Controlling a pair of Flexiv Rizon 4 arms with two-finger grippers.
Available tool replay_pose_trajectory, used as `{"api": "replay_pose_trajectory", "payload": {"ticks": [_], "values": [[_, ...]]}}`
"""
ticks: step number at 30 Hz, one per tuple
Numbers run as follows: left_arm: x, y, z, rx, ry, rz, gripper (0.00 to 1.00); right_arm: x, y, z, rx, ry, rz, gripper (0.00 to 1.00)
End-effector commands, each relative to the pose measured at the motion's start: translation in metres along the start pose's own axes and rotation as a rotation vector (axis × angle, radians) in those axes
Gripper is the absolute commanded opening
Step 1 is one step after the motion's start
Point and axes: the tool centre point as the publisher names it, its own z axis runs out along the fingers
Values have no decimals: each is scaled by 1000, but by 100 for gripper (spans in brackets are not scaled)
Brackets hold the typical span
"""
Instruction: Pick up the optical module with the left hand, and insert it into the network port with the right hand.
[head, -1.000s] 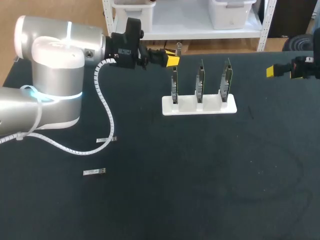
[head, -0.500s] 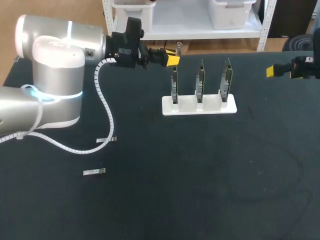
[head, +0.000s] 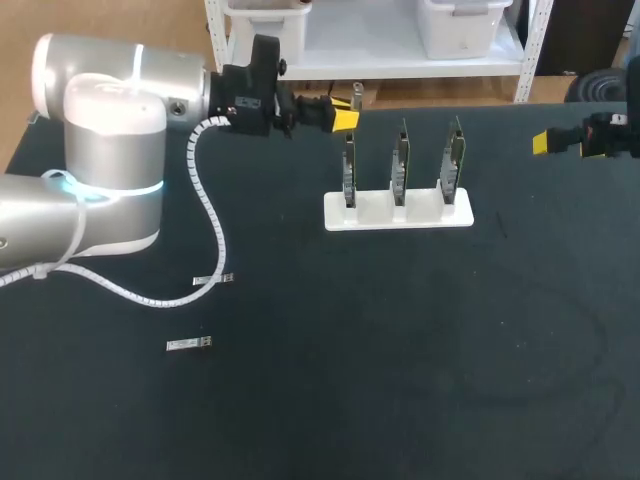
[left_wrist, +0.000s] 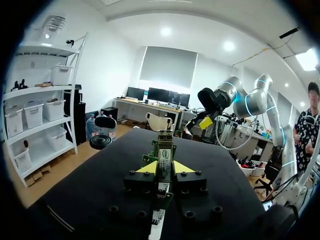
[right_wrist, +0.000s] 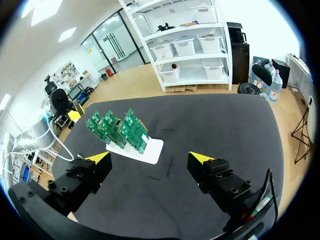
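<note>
Left claw (left_wrist: 164, 168) pinches the labelled optical module (left_wrist: 164, 151) (print illegible); right claw (right_wrist: 150, 158) gapes empty over black worktop (head: 400, 350).

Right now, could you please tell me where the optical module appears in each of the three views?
Head view: module at the left end effector's tips, near the table's far edge, just above the rack's leftmost card.
Left wrist view: clamped between the yellow tips, pointing ahead.
Right wrist view: too small to make out.
Shared landmark: the white rack; in the left wrist view only green bits of it show behind the module.
</note>
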Motion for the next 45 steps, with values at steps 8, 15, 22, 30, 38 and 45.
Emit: {"api": "replay_pose_trajectory", "payload": {"ticks": [8,15,22,30,38,45], "values": [[0,2,1,3,-2,1,0,-1,-3,-6,6,-1,-49,100],[0,2,1,3,-2,1,0,-37,5,-7,-157,39,-322,100],[0,2,1,3,-2,1,0,-61,27,22,-323,67,-442,100],[0,2,1,3,-2,1,0,-71,39,34,-299,69,-448,100],[0,2,1,3,-2,1,0,-71,39,34,-299,69,-448,100],[0,2,1,3,-2,1,0,-71,39,34,-299,69,-448,100]]}}
